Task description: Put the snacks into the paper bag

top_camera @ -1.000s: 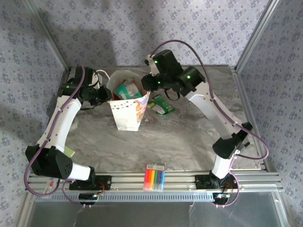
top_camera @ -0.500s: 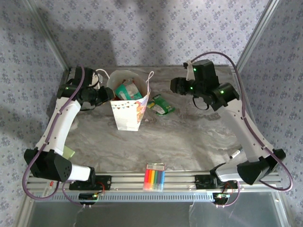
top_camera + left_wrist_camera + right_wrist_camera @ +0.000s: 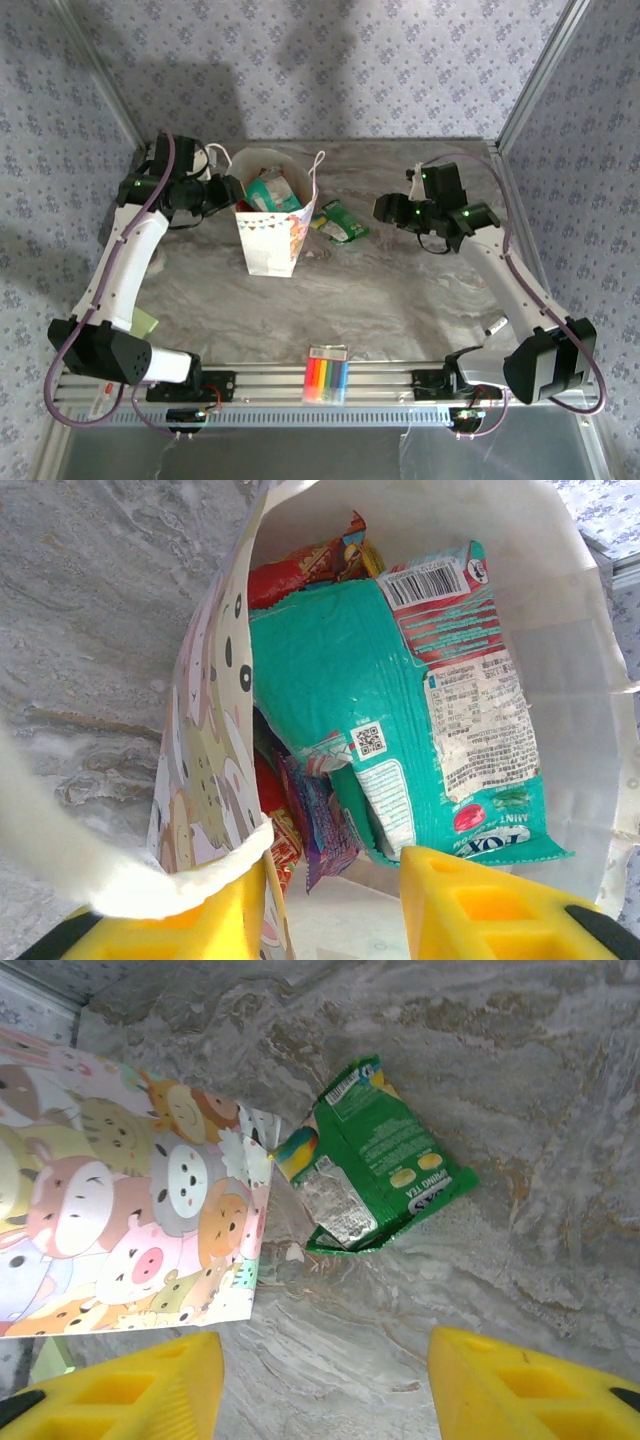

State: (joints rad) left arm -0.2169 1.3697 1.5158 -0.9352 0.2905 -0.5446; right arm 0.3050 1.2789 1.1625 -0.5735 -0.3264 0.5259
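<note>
Over on the left, the left gripper [image 3: 228,190] sits at the rim of the paper bag [image 3: 270,240], and its wrist view shows the claw [image 3: 335,880] partly open, clamping nothing: one yellow finger [image 3: 190,920] outside the printed wall, the other over the bag's mouth. Straight ahead of those fingers, inside the bag [image 3: 590,680], the teal packet [image 3: 340,670] lies on top, with the red packet [image 3: 300,565] beyond it and a purple packet [image 3: 320,820] tucked underneath. Moving right, the green packet [image 3: 343,222] lies flat on the table [image 3: 400,300] just beside the bag. The right gripper [image 3: 385,208] hangs near it, claw [image 3: 325,1360] released and empty; the green packet [image 3: 375,1170] lies ahead between its fingers, the bag's cartoon side [image 3: 130,1220] ahead to its left.
</note>
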